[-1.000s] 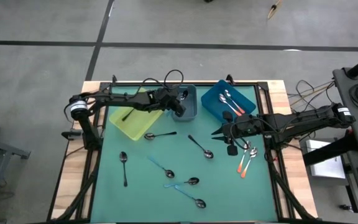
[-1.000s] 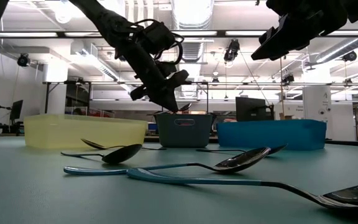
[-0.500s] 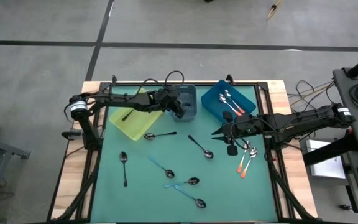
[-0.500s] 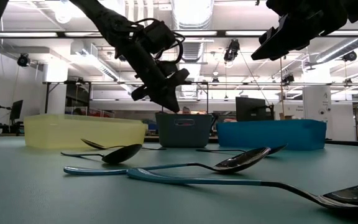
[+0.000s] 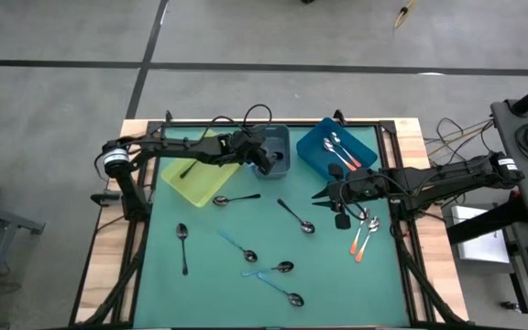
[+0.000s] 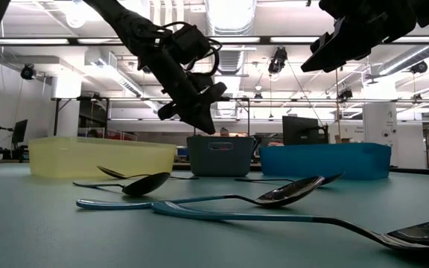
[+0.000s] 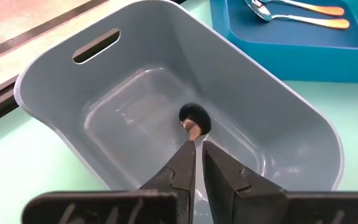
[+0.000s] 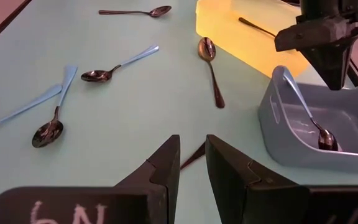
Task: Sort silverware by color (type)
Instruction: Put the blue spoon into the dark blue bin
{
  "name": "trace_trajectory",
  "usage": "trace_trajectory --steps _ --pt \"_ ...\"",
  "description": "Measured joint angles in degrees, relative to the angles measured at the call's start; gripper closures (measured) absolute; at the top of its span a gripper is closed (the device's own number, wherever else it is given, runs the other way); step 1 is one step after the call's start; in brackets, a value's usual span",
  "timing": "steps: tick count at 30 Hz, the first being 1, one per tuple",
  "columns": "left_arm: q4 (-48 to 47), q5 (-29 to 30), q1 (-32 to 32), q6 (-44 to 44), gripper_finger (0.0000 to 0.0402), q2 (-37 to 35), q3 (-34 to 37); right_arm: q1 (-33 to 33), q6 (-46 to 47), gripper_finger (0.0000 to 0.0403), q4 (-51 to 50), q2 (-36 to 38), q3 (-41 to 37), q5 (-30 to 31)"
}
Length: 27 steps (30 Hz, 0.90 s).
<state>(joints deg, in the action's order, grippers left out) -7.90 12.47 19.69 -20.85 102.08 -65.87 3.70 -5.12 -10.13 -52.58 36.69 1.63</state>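
My left gripper (image 7: 197,144) is shut and hangs just above the grey-blue bin (image 5: 278,139), also seen in the right wrist view (image 8: 336,86). A light-blue-handled spoon (image 8: 306,109) is in that bin below it, bowl (image 7: 194,118) on the floor and handle leaning up against the bin's wall; the fingers are clear of it. My right gripper (image 8: 192,146) waits open with nothing between its fingers, above the table by the blue bin (image 5: 317,156). More silverware lies loose on the green mat (image 5: 204,275).
The yellow bin (image 5: 211,183) holds a black spoon (image 5: 189,170); the blue bin holds orange-handled spoons (image 5: 345,151). Loose on the mat are black spoons (image 5: 236,199) (image 5: 183,246) (image 5: 296,216), light-blue ones (image 5: 236,246) (image 5: 282,293), and orange ones (image 5: 359,240) near my right arm.
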Motion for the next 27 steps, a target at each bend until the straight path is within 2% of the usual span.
trace_trajectory --steps 5,10,17,20,24,27 --pt "-1.3 -5.1 -0.1 1.6 0.039 0.0 0.0 0.0 0.0 0.0335 0.0 0.0 -0.2 0.0" --pt "-4.5 -11.9 -0.1 8.1 0.039 -1.3 0.0 0.0 0.0 0.0335 -0.1 0.0 -0.3 0.0" --pt "-7.2 -12.1 -0.1 15.1 0.039 -3.0 0.0 0.0 0.4 0.0335 0.2 0.0 -0.3 0.2" --pt "-8.3 -12.1 -0.1 19.5 0.0386 -3.0 0.0 0.0 1.0 0.0335 0.2 0.0 -0.3 2.1" --pt "-10.3 -11.7 -0.1 25.5 0.0368 -3.1 0.0 0.0 2.2 0.0335 0.2 0.0 -0.3 4.7" --pt "-11.3 -8.5 0.0 28.4 0.0346 -3.7 0.0 0.0 2.6 0.0335 0.3 0.0 -0.3 5.0"
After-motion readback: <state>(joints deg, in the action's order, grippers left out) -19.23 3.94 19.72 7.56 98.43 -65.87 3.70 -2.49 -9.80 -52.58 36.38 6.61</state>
